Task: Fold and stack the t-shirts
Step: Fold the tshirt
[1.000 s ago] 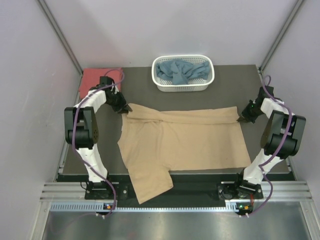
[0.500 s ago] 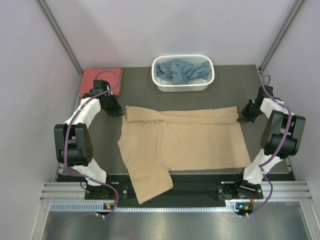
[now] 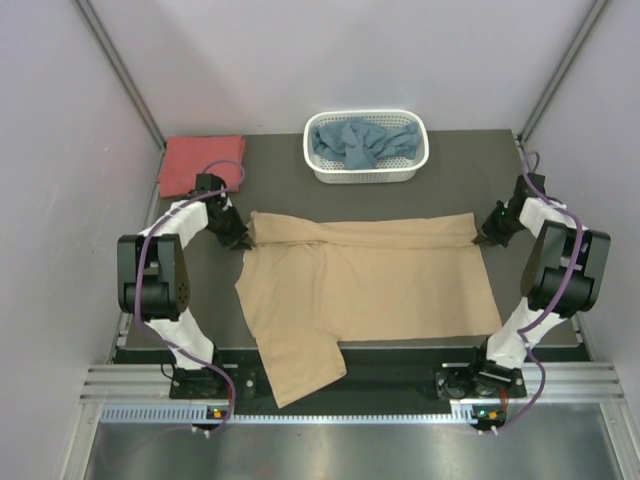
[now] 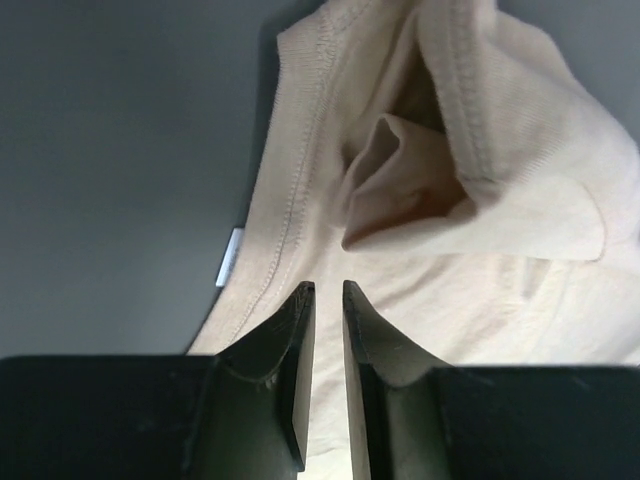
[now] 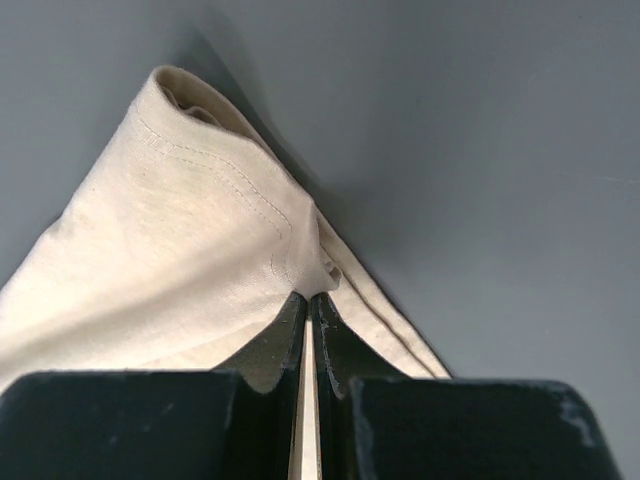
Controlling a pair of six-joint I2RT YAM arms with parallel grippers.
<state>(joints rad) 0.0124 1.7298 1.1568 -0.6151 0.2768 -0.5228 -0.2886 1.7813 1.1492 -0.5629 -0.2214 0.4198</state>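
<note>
The tan t-shirt (image 3: 370, 275) lies spread on the dark table, its far edge folded over and one sleeve hanging past the near edge. My left gripper (image 3: 240, 238) sits at its far left corner. In the left wrist view (image 4: 328, 290) its jaws stand a narrow gap apart over the tan cloth (image 4: 500, 200), holding nothing. My right gripper (image 3: 483, 236) is shut on the shirt's far right corner, with the cloth pinched at the fingertips in the right wrist view (image 5: 309, 296). The coral-red t-shirt (image 3: 200, 163) lies folded at the far left. The dusty blue t-shirt (image 3: 362, 142) is crumpled in the basket.
A white lattice basket (image 3: 365, 176) stands at the far middle of the table. Grey walls close in both sides and the back. The dark table surface (image 3: 275, 185) shows between the basket and the red shirt.
My left gripper let go of the tan shirt's far left corner, drew away to the left, and has come back to that corner. The corner now lies bunched. The right gripper has held still.
</note>
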